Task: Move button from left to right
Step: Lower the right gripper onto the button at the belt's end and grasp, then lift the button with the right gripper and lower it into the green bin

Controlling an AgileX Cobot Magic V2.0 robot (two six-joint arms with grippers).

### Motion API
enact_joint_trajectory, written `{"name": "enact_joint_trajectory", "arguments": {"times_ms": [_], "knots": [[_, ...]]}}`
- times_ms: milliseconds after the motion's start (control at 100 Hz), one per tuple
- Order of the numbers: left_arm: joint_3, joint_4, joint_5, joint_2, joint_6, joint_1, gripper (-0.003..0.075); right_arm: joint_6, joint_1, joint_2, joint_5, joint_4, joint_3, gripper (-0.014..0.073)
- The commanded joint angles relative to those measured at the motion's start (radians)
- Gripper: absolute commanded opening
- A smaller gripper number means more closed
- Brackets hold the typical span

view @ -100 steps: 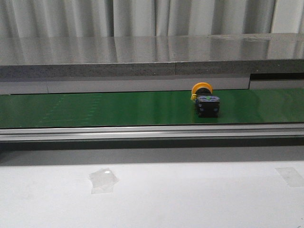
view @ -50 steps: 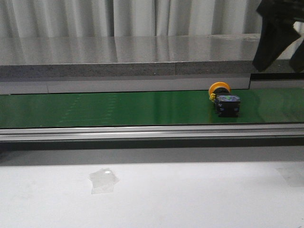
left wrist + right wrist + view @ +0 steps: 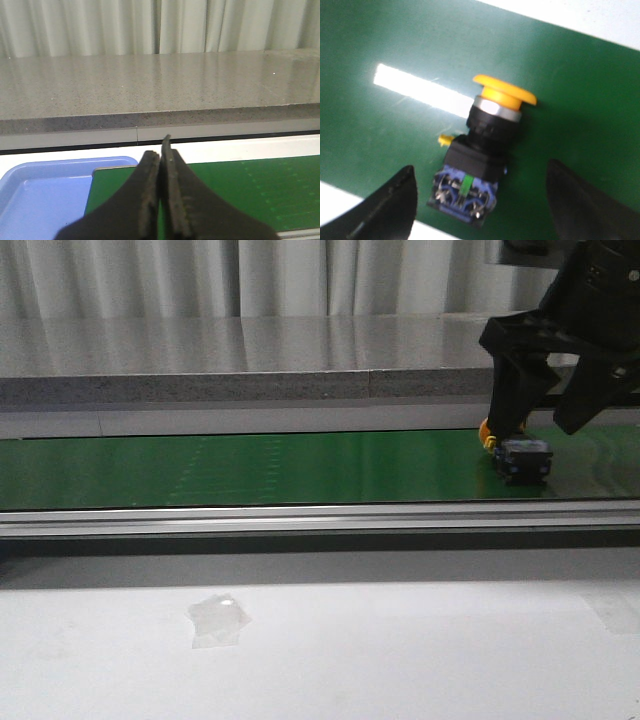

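Observation:
The button (image 3: 522,458) lies on its side on the green belt (image 3: 250,468) at the far right, its yellow head partly hidden behind a finger. My right gripper (image 3: 537,428) hangs open just above it, one finger on each side. In the right wrist view the button (image 3: 485,150) shows its yellow disc head, black body and blue-green terminal end between the spread fingers (image 3: 395,205), untouched; the right gripper (image 3: 480,167) holds nothing. My left gripper (image 3: 163,150) is shut and empty over the belt's left end.
A blue tray (image 3: 45,200) sits beside the belt's left end (image 3: 250,190). A grey stone ledge (image 3: 250,360) runs behind the belt and an aluminium rail (image 3: 300,518) in front. A patch of clear tape (image 3: 217,620) lies on the white table.
The button has travelled to the right along the belt. My right arm has come down from the upper right and now straddles it with open fingers.

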Motion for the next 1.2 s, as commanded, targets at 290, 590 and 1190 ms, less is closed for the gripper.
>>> {"name": "enact_joint_trajectory", "arguments": {"times_ms": [290, 590, 1190], "knots": [[-0.026, -0.015, -0.069, 0.006, -0.002, -0.007, -0.0020, -0.006, -0.001, 0.035, -0.033, -0.042, -0.034, 0.0409], [-0.026, -0.015, -0.069, 0.006, -0.002, -0.007, -0.0020, -0.002, -0.001, 0.029, 0.096, -0.054, -0.125, 0.0206], [-0.026, -0.015, -0.069, 0.006, -0.002, -0.007, -0.0020, -0.002, -0.138, 0.003, 0.275, -0.222, -0.341, 0.0206]]}}
